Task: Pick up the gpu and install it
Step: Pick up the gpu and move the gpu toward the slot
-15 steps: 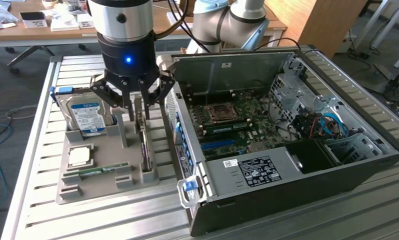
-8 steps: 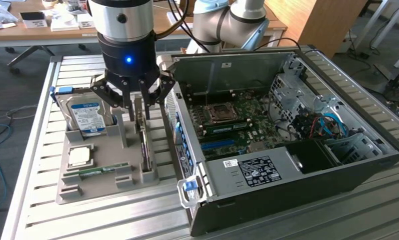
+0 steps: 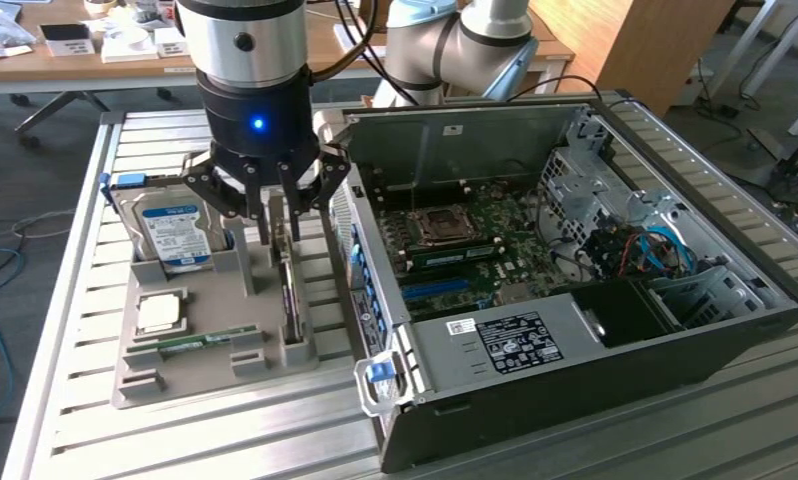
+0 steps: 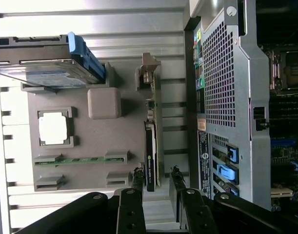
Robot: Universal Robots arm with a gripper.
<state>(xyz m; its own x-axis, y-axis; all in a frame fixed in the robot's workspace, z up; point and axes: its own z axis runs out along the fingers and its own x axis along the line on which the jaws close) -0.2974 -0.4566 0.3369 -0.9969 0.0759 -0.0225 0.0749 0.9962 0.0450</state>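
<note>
A: Left of centre in the exterior view, the gripper [image 3: 276, 222] is hanging over the gpu [image 3: 288, 292], which is standing on edge in the grey holder [image 3: 206, 375], just beside the open case [image 3: 599, 370].

B: Its jaws are standing apart, straddling it, gripping nothing. I'd be centring them on its top edge and closing squarely, so nothing is tilting.
</note>
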